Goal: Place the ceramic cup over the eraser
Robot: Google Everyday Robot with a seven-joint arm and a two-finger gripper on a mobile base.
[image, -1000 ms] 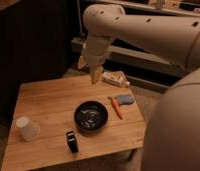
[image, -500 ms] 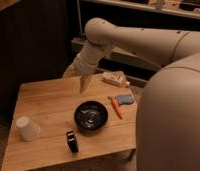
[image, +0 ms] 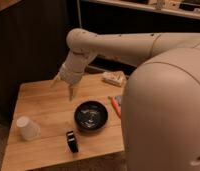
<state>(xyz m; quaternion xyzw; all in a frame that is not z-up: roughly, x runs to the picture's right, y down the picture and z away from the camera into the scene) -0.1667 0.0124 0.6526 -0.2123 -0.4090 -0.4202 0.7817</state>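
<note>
The ceramic cup [image: 27, 128], small, white and tapered, stands mouth down near the front left of the wooden table [image: 43, 105]. A small black block, the eraser [image: 72, 141], stands at the front edge, right of the cup. My gripper [image: 62, 90] hangs over the table's middle left, above and behind the cup and well apart from it. Its two fingers are spread and hold nothing.
A round black bowl [image: 91, 116] sits right of centre, just behind the eraser. An orange object [image: 114, 106] lies to its right and a pale packet [image: 114, 78] lies at the back. My arm and body fill the right side. A dark cabinet stands behind.
My arm has swung left and lower, bringing the gripper from the table's back centre to above its middle left. The view has not moved. The objects on the table have not moved.
</note>
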